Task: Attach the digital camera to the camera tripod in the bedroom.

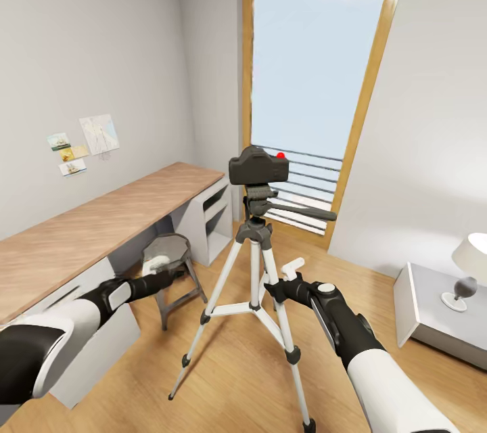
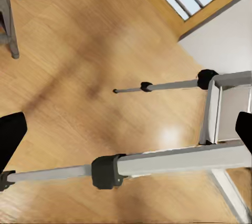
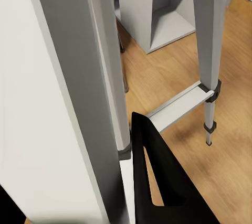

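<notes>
The black digital camera (image 1: 258, 166), red dot on top, sits on the head of the camera tripod (image 1: 256, 264), which stands on the wood floor before the window. The pan handle (image 1: 304, 211) sticks out to the right. My right gripper (image 1: 284, 281) is at the tripod's right leg. In the right wrist view that leg (image 3: 79, 103) fills the gap of the right gripper (image 3: 73, 171), with one black finger (image 3: 157, 182) against it. My left gripper (image 1: 170, 275) hangs open beside the stool. The left wrist view looks between its fingertips (image 2: 10, 140) onto the lower tripod legs (image 2: 173, 158).
A grey stool (image 1: 168, 254) stands between the tripod and the wood-topped white desk (image 1: 88, 230) along the left wall. A low white cabinet (image 1: 433, 318) with a lamp (image 1: 470, 267) is at the right. The tall wood-framed window (image 1: 304, 81) is behind the tripod.
</notes>
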Controlling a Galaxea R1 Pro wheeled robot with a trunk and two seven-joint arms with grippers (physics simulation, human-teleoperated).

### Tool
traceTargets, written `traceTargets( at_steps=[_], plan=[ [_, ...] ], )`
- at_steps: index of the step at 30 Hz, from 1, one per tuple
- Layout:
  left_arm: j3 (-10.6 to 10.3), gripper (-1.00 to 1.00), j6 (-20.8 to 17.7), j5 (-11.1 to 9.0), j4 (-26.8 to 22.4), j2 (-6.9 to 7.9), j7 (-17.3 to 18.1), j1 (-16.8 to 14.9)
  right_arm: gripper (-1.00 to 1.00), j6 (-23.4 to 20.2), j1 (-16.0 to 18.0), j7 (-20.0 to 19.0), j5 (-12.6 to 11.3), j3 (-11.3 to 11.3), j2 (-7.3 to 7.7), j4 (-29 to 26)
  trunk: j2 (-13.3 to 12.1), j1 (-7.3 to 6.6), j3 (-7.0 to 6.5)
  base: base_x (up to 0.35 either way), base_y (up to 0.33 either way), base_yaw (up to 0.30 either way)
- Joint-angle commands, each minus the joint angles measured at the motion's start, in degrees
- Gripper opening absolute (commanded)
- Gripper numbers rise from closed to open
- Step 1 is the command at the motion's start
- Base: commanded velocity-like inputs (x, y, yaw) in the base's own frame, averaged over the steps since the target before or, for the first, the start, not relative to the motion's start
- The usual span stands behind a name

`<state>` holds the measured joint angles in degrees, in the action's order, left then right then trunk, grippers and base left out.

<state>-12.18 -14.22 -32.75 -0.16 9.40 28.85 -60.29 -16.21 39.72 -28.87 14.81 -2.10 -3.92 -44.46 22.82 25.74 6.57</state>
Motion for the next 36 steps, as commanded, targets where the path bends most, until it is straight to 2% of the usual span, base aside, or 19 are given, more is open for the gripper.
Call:
traceTargets(
  at_steps=[1, 6, 13, 18, 19, 20, 23, 26, 27, 28, 32, 33, 36],
  plan=[
    [-0.30, 1.00, -0.05, -1.20, -0.02, 0.00, 0.25, 1.57, -1.00, -0.50, 0.01, -0.40, 0.67, 0.08, -0.03, 1.31, 0.10, 0.05, 0.13, 0.000, 0.000, 0.000],
    [-0.36, 1.00, 0.42, -2.10, 0.01, 0.32, 0.34, 5.34, -1.00, -0.49, 0.01, -0.46, 0.66, 0.08, -0.03, 1.31, 0.10, 0.05, 0.13, 0.000, 0.000, 0.000],
    [-0.39, 1.00, 0.28, -2.76, 0.06, 2.31, -0.22, 9.89, -1.00, -0.49, 0.01, -0.48, 0.66, 0.08, -0.03, 1.31, 0.10, 0.05, 0.13, 0.000, 0.000, 0.000],
    [-0.39, 1.00, 0.42, -2.72, 0.07, 2.63, -0.92, 15.71, -1.00, -0.60, 0.01, -0.50, 0.66, 0.08, 0.00, 1.31, 0.10, 0.05, 0.13, 0.000, 0.000, 0.000],
    [-0.39, 1.00, 0.67, -2.56, 0.04, 2.57, -1.13, 17.86, -1.00, -0.67, 0.01, -0.53, 0.66, 0.08, 0.00, 1.31, 0.10, 0.05, 0.13, 0.000, 0.000, 0.000],
    [-0.39, 1.00, 1.36, -2.41, 0.02, 2.53, -1.38, 20.05, -1.00, -0.77, 0.01, -0.57, 0.63, 0.08, 0.00, 1.31, 0.10, 0.05, 0.13, 0.000, 0.000, 0.000],
    [-0.39, 1.00, 3.95, -2.36, 0.02, 2.53, -1.93, 23.20, -1.00, -0.89, 0.01, -0.62, 0.59, 0.08, 0.03, 1.31, 0.10, 0.05, 0.13, 0.000, 0.000, 0.000],
    [-0.39, 1.00, 8.39, -2.59, 0.04, 2.54, -3.01, 26.33, -1.00, -0.95, 0.01, -0.64, 0.54, 0.08, 0.00, 1.31, 0.10, 0.05, 0.13, 0.000, 0.000, 0.000],
    [-0.39, 1.00, 11.51, -2.73, 0.07, 2.45, -4.18, 28.41, -1.00, -0.98, 0.01, -0.65, 0.54, 0.08, 0.02, 1.31, 0.10, 0.05, 0.13, 0.000, 0.000, 0.000],
    [-0.39, 1.00, 12.91, -2.79, 0.09, 2.35, -5.00, 29.41, -1.00, -0.98, 0.01, -0.65, 0.55, 0.08, 0.01, 1.31, 0.10, 0.05, 0.13, 0.000, 0.000, 0.000],
    [-0.35, 1.00, 16.45, -2.94, 0.13, 1.52, -10.20, 32.80, -1.00, -1.00, 0.01, -0.66, 0.56, 0.08, 0.02, 1.31, 0.10, 0.05, 0.13, 0.000, 0.000, 0.000],
    [-0.33, 1.00, 17.31, -3.00, 0.14, 0.86, -13.76, 34.04, -1.00, -1.01, 0.01, -0.66, 0.57, 0.09, 0.03, 1.31, 0.10, 0.05, 0.13, 0.000, 0.000, 0.000],
    [-0.32, 1.00, 17.96, -3.06, 0.15, -0.25, -19.80, 35.57, -1.00, -1.01, 0.01, -0.66, 0.59, 0.09, 0.02, 1.31, 0.10, 0.05, 0.13, 0.000, 0.000, 0.000]
  ],
)
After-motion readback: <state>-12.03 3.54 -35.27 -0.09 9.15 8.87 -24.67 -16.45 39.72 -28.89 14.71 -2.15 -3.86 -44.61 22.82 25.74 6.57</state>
